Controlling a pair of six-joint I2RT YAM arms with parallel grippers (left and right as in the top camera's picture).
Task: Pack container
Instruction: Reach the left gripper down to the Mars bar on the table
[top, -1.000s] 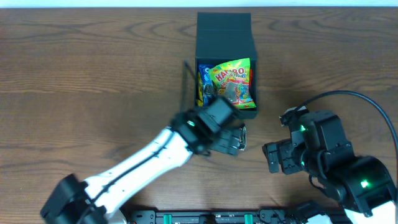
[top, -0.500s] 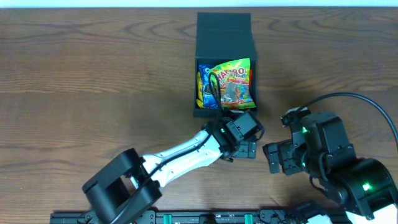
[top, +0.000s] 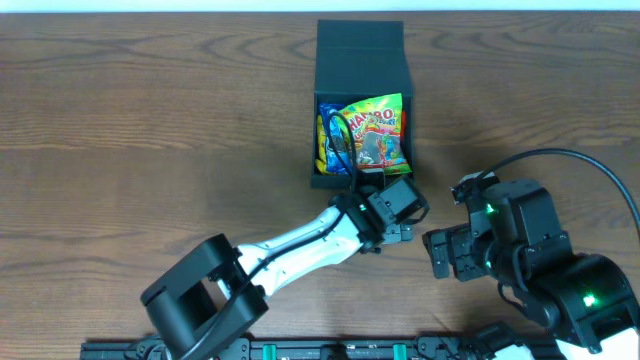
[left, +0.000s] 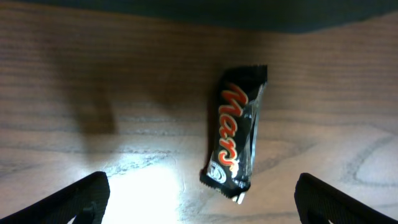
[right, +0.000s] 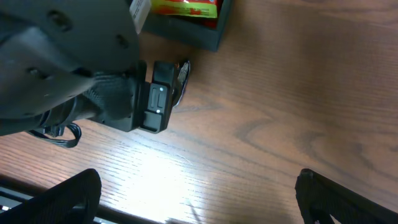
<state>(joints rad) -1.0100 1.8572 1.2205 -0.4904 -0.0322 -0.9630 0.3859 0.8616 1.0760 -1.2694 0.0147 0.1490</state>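
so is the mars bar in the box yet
No, the mars bar lies on the table, outside the box.

We count one dark teal-black square cardboard box (top: 360, 60), one yellow-green Haribo bag (top: 378, 130), one blue-yellow snack packet (top: 328, 140), one black Mars bar (left: 235, 134), and two arms: white left robot arm (top: 300, 240), black right robot arm (top: 540, 260).

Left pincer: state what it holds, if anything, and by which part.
Nothing is held. The left pincer is open over the Mars bar, which lies loose on the table.
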